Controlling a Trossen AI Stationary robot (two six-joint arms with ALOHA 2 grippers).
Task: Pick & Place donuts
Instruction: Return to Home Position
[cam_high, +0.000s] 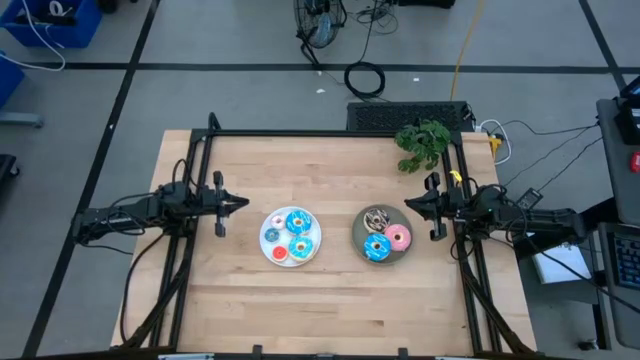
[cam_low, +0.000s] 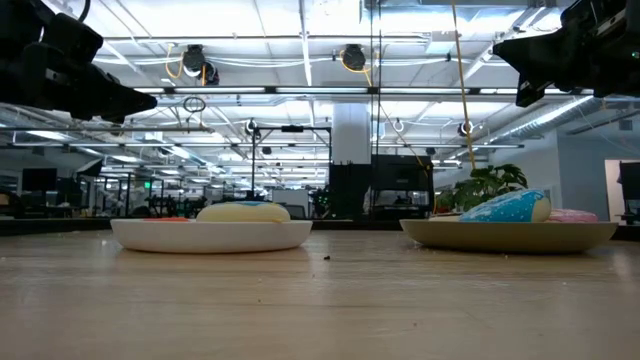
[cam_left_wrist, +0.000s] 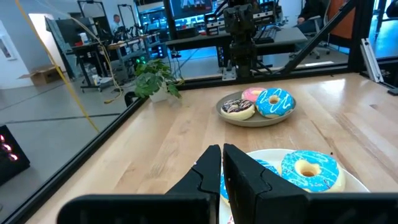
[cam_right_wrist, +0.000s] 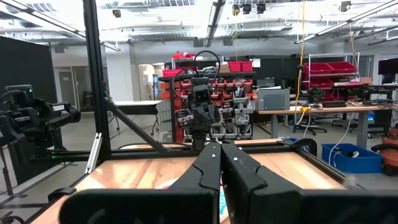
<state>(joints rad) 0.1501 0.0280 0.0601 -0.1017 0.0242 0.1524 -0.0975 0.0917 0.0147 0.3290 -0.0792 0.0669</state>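
A round white plate (cam_high: 268, 250) left of the table's middle holds several small donuts: three blue-iced (cam_high: 297, 221), a white one and a red one. A round grey plate (cam_high: 358, 238) right of the middle holds a brown sprinkled donut (cam_high: 377, 219), a pink one (cam_high: 398, 238) and a blue one (cam_high: 376, 249). My left gripper (cam_high: 243, 205) is shut and empty, raised left of the white plate. My right gripper (cam_high: 409, 203) is shut and empty, raised right of the grey plate. In the left wrist view, a blue donut (cam_left_wrist: 309, 169) lies on the white plate just beyond the fingers.
A small potted green plant (cam_high: 423, 143) stands at the table's far right corner. A black frame (cam_high: 300, 133) runs along the far edge and both sides. Bare wood lies in front of and behind the plates.
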